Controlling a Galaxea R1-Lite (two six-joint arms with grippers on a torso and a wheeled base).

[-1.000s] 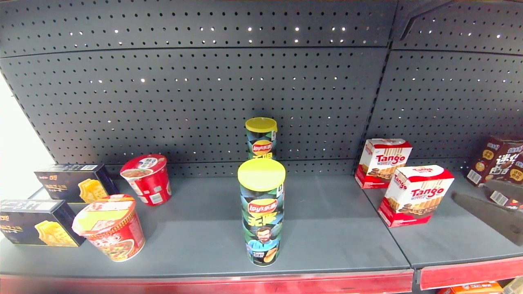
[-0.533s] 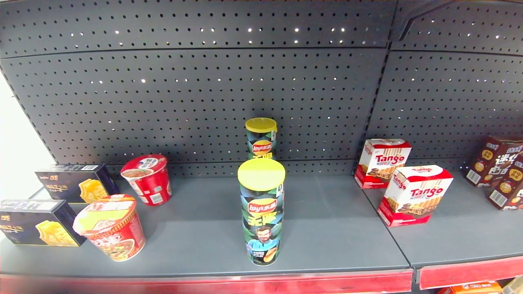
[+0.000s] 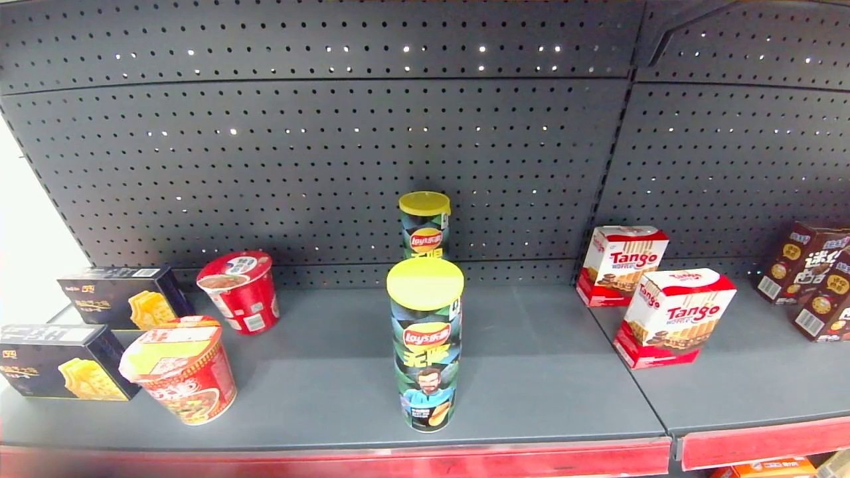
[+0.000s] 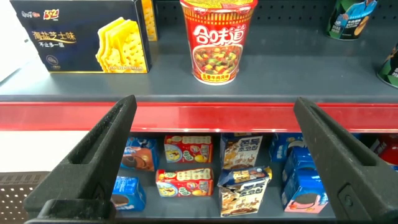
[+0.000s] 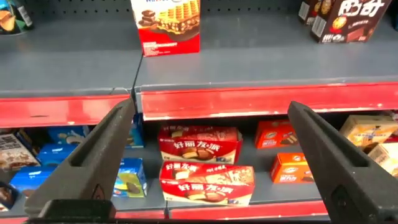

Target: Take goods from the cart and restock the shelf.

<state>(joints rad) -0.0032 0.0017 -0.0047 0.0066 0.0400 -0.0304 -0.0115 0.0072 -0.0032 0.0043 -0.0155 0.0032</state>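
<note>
The grey shelf [image 3: 531,372] carries two yellow-lidded chip cans [image 3: 425,345] in the middle, one behind the other. Two red cup noodles [image 3: 179,368] and two dark cracker boxes [image 3: 63,362] stand on the left, two wafer boxes [image 3: 674,317] and brown chocolate boxes [image 3: 820,295] on the right. My left gripper [image 4: 214,106] is open and empty, level with the red shelf edge [image 4: 205,115] below a cup noodle [image 4: 218,40]. My right gripper [image 5: 211,107] is open and empty in front of the shelf edge [image 5: 249,99], below a wafer box [image 5: 166,25].
A perforated back panel [image 3: 319,166] rises behind the goods. Bare shelf lies on either side of the chip cans. The lower shelf holds packed boxes [image 4: 186,165] under the left gripper and red boxes [image 5: 199,149] under the right gripper.
A dark gripper at the far right of the head view, by the brown chocolate boxes, has withdrawn out of that view. A brown box stands where it was.
</note>
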